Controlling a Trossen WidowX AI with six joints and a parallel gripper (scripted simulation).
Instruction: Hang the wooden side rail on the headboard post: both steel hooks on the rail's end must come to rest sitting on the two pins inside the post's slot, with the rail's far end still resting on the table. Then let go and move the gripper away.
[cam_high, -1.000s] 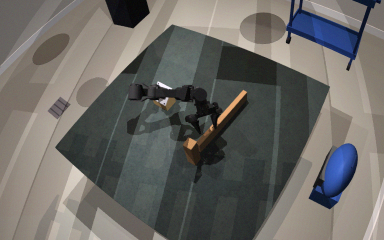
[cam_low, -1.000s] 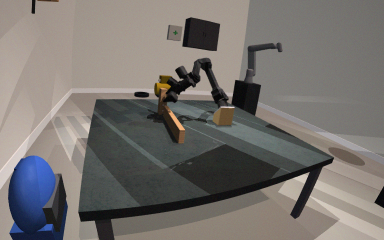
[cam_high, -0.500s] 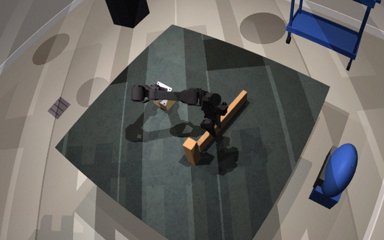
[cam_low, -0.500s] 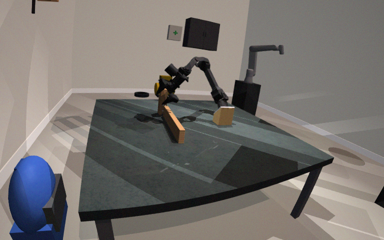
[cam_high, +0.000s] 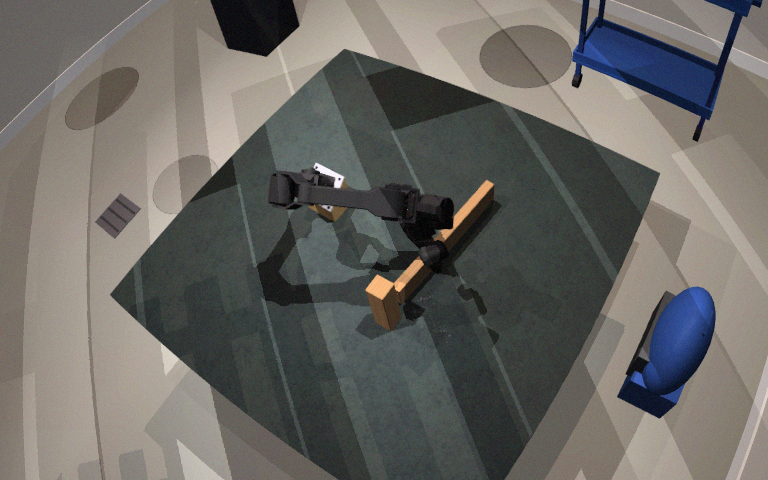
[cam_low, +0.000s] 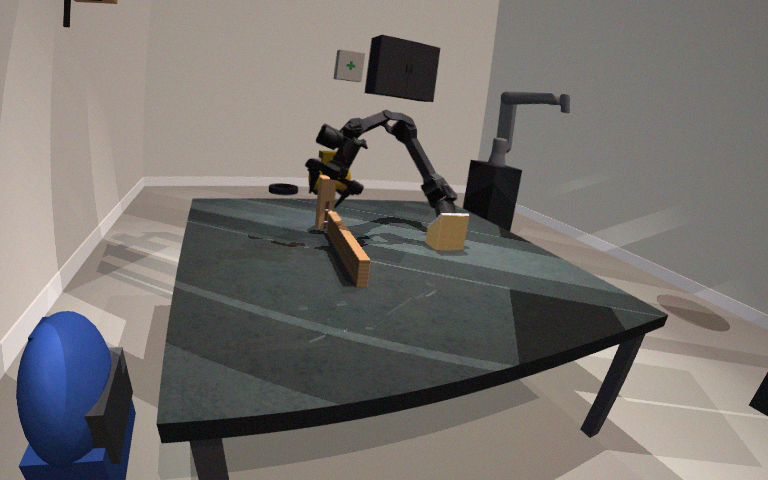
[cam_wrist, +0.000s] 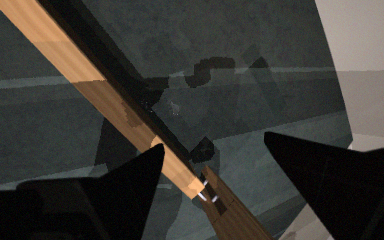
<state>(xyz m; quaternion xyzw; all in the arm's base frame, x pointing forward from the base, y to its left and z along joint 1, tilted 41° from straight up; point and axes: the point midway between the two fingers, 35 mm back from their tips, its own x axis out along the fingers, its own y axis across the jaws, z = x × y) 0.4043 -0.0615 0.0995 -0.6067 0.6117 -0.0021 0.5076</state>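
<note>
The wooden rail (cam_high: 474, 202) (cam_low: 348, 249) (cam_wrist: 90, 82) lies on its narrow edge, its far end on the table. Its other end is at the slotted face of the upright headboard post (cam_high: 386, 311) (cam_low: 325, 192) (cam_wrist: 239, 220). Small silver metal pieces (cam_wrist: 201, 196) show between rail end and slot in the wrist view. Whether both hooks sit on the pins cannot be told. My gripper (cam_wrist: 213, 142) is wide open and empty, above the rail near its post end. In the top view the arm and gripper hide part of the rail's middle.
The arm's wooden base block (cam_high: 334, 213) (cam_low: 447, 233) stands on the dark table (cam_high: 543, 169) (cam_low: 254, 339). The arm arches from it to the rail and post. A blue rounded object (cam_high: 682, 339) (cam_low: 65, 384) stands off the table.
</note>
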